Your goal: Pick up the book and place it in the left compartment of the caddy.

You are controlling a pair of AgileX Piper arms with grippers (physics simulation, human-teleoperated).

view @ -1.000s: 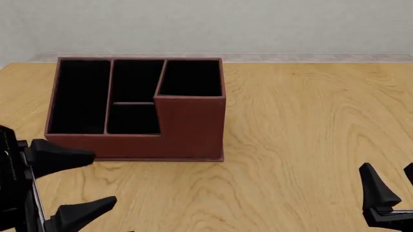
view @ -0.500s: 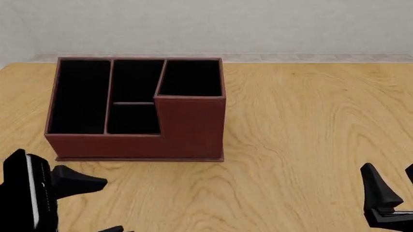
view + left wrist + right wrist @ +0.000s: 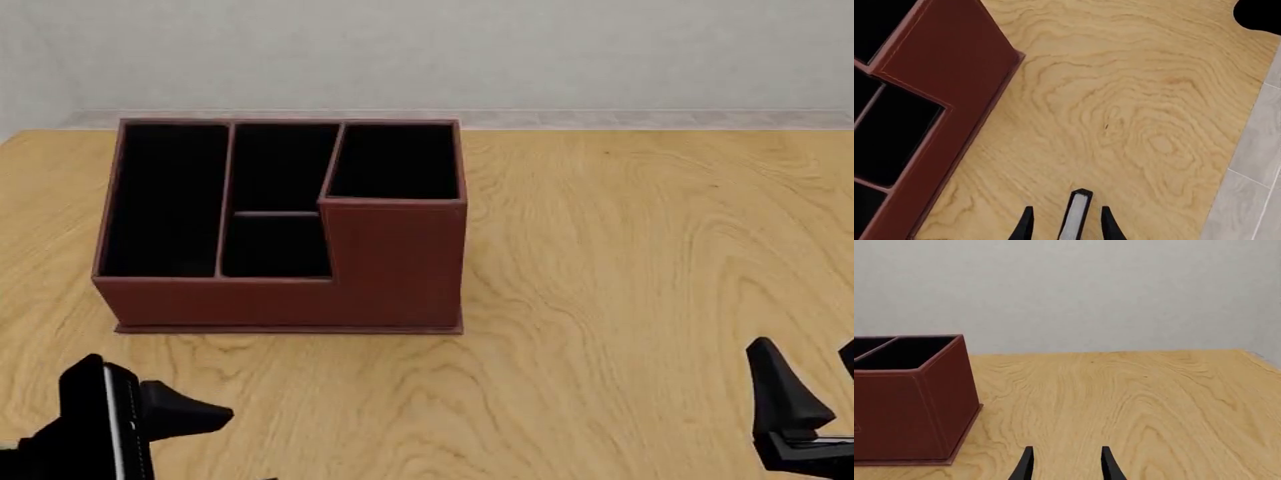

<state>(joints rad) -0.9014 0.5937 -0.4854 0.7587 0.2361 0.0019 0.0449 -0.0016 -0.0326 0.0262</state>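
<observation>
The book (image 3: 1077,215) shows in the left wrist view as a thin white page edge with a black end. It sits between the fingers of my left gripper (image 3: 1066,209), with a gap on each side, and the gripper is open. I cannot pick the book out in the front view, where the left gripper (image 3: 251,445) hangs low at the near left. The reddish-brown caddy (image 3: 267,300) stands beyond it, and its long left compartment (image 3: 167,200) holds nothing. My right gripper (image 3: 805,350) is open at the near right, with nothing between its fingers (image 3: 1026,465).
The caddy's tall corner section (image 3: 394,160) rises above the low walls, and its outer wall (image 3: 907,410) shows in the right wrist view. The table's near edge with grey floor tiles (image 3: 1254,165) beyond it lies close to the left gripper.
My left gripper has come down toward the table, turned, and shifted slightly right, with its fingers still spread. The right arm and the caddy have not moved.
</observation>
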